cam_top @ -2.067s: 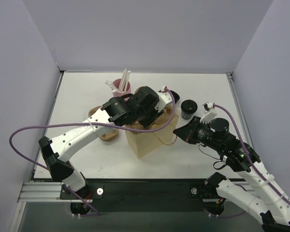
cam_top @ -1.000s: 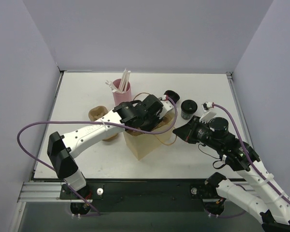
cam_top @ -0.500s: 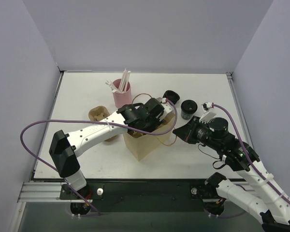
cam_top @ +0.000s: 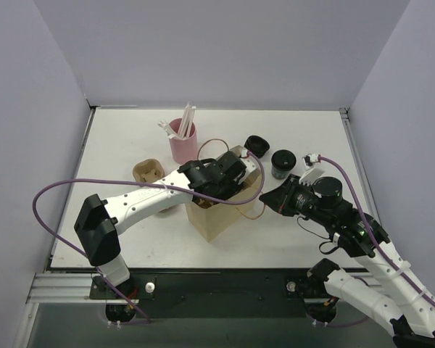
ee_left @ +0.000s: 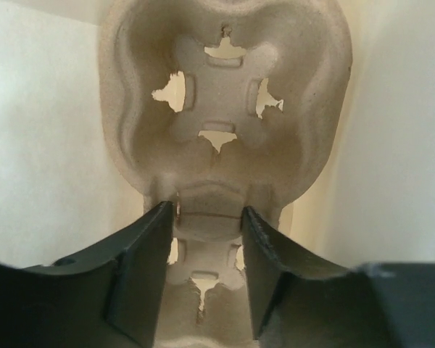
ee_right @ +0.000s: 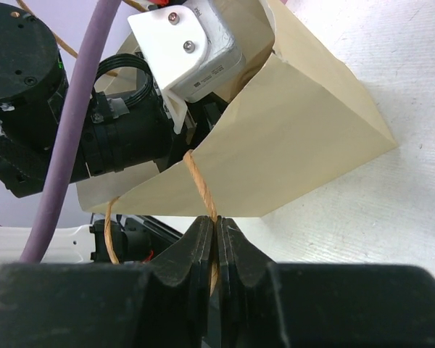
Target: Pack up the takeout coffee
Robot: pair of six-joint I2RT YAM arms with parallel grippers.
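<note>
While right gripper point(ee_right: 217, 230) is pinching the paper bag point(ee_right: 297, 138) by its twine handle point(ee_right: 200, 185), cup carrier point(ee_left: 225, 94) is sitting inside.
Down there, left gripper point(ee_left: 206, 217) is straddling the carrier's ridge; gripping or clear, cannot tell.

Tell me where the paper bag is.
In the top view, the paper bag stands mid-table, in front of the pink cup; the left gripper reaches into it and the right gripper pinches its handle.
</note>
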